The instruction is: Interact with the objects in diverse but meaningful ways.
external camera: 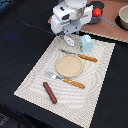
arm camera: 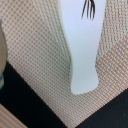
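- Pincer low over far edge of woven placemat; open.
- White pincer finger fills wrist view, hanging above placemat weave, dark mark near its wide end, narrow waist, rounded end near mat corner; black tabletop beyond the mat edge.
- Pale blue cup just beside the pincer, toward the exterior view's right, on the mat.
- Knife with orange handle just past the cup, then round tan plate mid-mat.
- Fork with orange handle on near side of the plate.
- Brown sausage near the mat's front edge, apart from the fork.
- Red tomato behind the arm on a tan board, in or touching a dark saucepan; unclear which.
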